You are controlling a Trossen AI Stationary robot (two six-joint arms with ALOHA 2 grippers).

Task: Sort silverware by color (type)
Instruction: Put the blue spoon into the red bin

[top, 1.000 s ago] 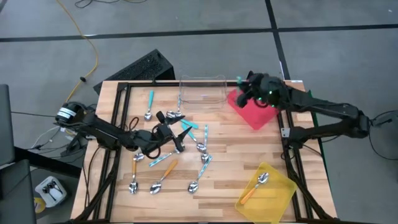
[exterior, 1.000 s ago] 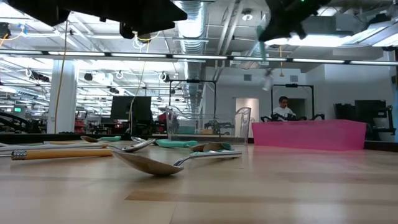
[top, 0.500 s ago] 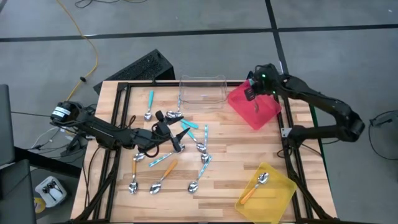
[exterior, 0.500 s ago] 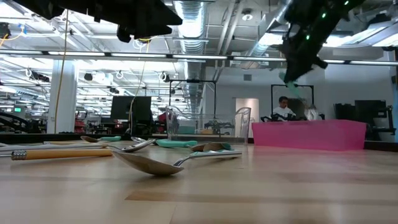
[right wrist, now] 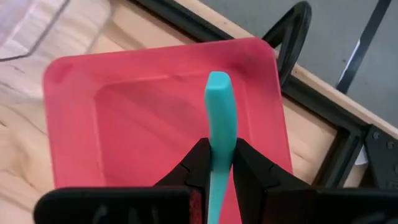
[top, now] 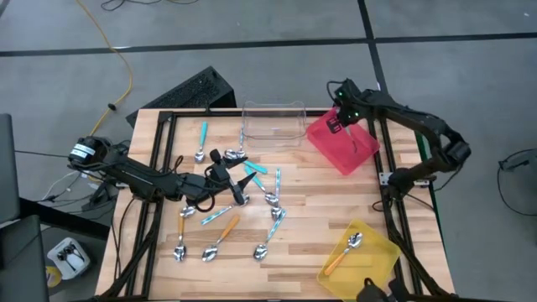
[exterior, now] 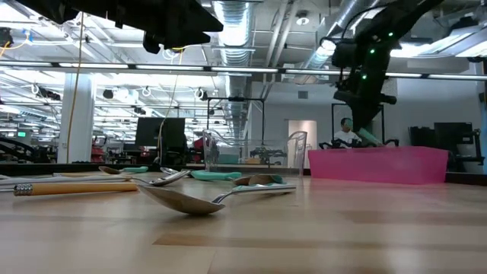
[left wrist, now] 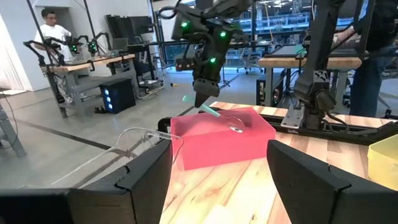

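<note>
My right gripper [top: 339, 126] hangs over the red tray [top: 344, 161] at the far right, pointing steeply down. It is shut on a teal-handled spoon [right wrist: 217, 106]. The spoon's bowl is hidden in the right wrist view. My left gripper [top: 238, 190] stands open and level above a loose pile of silverware [top: 252, 174] left of centre, with nothing between its fingers [left wrist: 143, 180]. More spoons with orange, teal and light blue handles lie flat on the wood around it [top: 220, 239]. My right gripper pinches the spoon's teal handle [right wrist: 218, 127] between its two fingers, which lie across it. They come from above, slanting down. The handle's broad free end [right wrist: 217, 81] juts up and away from the tray's floor. Whether the spoon touches the tray, I cannot tell.
A clear tray [top: 273, 124] stands at the far middle, next to the red one. A yellow tray [top: 373, 252] at the near right holds an orange-handled spoon [top: 342, 254]. A black frame [top: 394, 193] runs along the table's sides. A person sits in the room beyond [exterior: 347, 133].
My right gripper has sunk toward the red tray and tipped from nearly level to steeply downward. It stays shut on the teal spoon, which has come down with it to just above the tray's rim.
</note>
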